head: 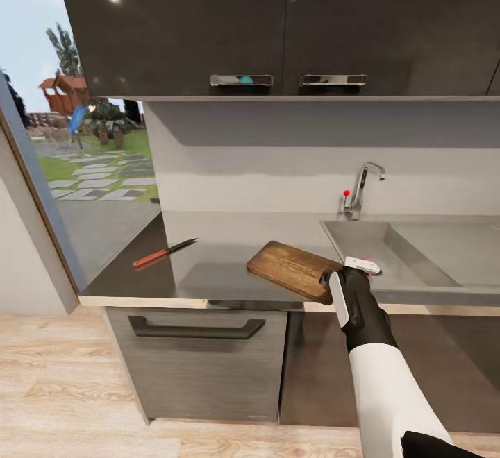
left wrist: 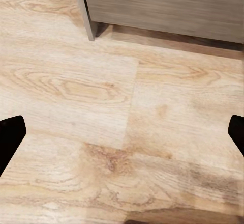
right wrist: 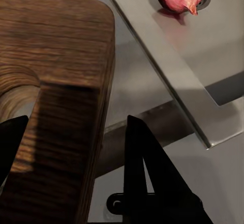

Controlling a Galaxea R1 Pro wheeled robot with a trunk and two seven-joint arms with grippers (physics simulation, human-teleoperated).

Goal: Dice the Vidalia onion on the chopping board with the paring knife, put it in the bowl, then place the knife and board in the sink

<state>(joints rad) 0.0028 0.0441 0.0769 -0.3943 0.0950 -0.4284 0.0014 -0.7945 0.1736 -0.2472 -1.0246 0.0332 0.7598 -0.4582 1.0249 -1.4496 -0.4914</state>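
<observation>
Two dark grey glossy upper cabinets [head: 278,24] hang across the top of the head view, each with a slim chrome bar handle [head: 241,80] along its lower edge, and a small bright spot of light reflects off the left door. Below them runs a plain pale grey wall [head: 264,166]. At the left a tall window [head: 83,159] opens on a sunlit garden with lawn, pale stepping stones, trees and a red wooden playhouse. Under the worktop sits a brushed grey drawer front [head: 198,368] with a dark curved handle, beside a darker recess. The floor is light oak-patterned wooden planking [left wrist: 101,107].
</observation>
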